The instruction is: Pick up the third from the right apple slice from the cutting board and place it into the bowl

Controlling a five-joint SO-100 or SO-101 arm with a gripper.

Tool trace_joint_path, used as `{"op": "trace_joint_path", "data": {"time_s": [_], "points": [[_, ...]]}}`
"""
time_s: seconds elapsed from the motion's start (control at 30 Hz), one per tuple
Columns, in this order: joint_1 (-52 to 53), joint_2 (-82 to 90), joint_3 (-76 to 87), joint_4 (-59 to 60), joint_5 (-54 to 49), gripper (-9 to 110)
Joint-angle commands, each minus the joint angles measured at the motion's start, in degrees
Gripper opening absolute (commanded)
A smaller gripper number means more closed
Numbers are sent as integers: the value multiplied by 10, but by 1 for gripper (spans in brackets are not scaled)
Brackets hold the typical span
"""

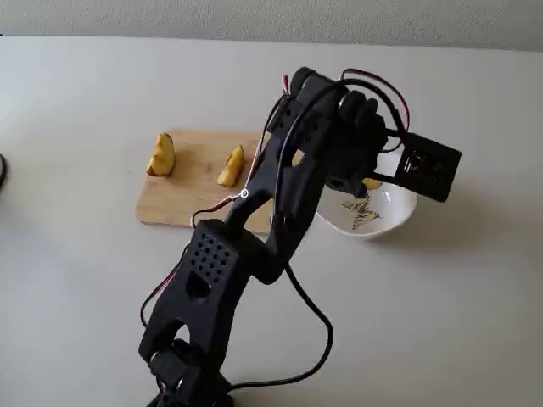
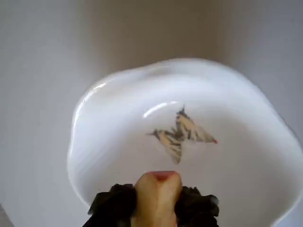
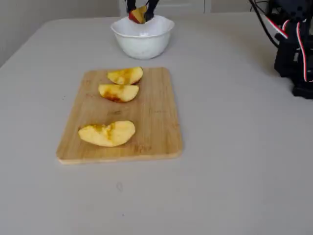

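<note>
Pale grey worktop (image 3: pixel 234 161), matte, wall strip at the far edge in a fixed view. Nearest the camera in that view: cutting board (image 3: pixel 156 122), light wood, rounded corners, lying flat with three remaining wedges on it. Near wedge (image 3: pixel 107 133) is the biggest, then a middle wedge (image 3: pixel 119 92), then a far wedge (image 3: pixel 125 75) close to the board's back edge; the last two sit just beside each other, the near one well apart from them. Beyond the board: bowl (image 3: pixel 143 41), white, wavy rim, butterfly drawing inside per the wrist view. Directly above the bowl, hand (image 3: pixel 139 12) is clamped on the apple slice (image 3: pixel 138 14), dark fingers either side, slice over the bowl interior near the rim. Wrist view confirms: slice (image 2: pixel 156 196) pinched between the fingers, reddish tip pointing out over the bowl (image 2: pixel 104 156). Arm base and red-white wiring sit far right in that fixed view.
</note>
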Motion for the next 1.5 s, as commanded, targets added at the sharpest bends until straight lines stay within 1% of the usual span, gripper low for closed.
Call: {"op": "trace_joint_path", "data": {"time_s": [0.0, 0.1, 0.17, 0.3, 0.33, 0.37, 0.43, 0.57, 0.73, 1.07, 1.2, 1.27, 1.4, 1.47], "points": [[-7, 11, -3, 18, -9, 15], [-7, 10, -3, 18, -9, 23], [-6, 10, -3, 18, -10, 31], [-3, 12, -3, 19, -13, 31], [-3, 17, -3, 19, -13, 29], [-3, 24, -3, 19, -13, 23], [-5, 50, -1, 20, -12, 14], [-32, 166, 59, 20, -4, 1], [-87, 370, 141, 20, 24, 0], [-237, 770, 182, 18, 38, 0], [-281, 924, 316, 12, 31, 0], [-282, 1007, 445, -30, 27, 0], [-273, 1175, 754, -144, 11, 0], [-274, 1245, 874, -188, 4, 0]]}}
